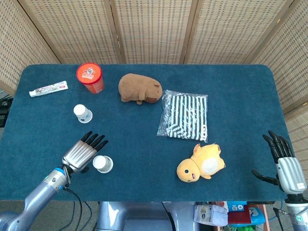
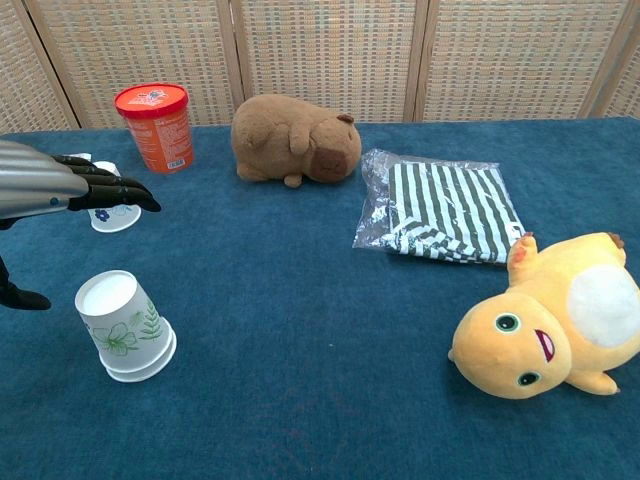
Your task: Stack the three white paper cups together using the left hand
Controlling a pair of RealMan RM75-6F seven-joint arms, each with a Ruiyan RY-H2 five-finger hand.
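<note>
Table had blue cloth top. On it lay: toothpaste tube at far left, red tub upright beside it, brown plush, striped bag, yellow plush near front. Lone cup stood upside down; stacked cups upside down near front left.
</note>
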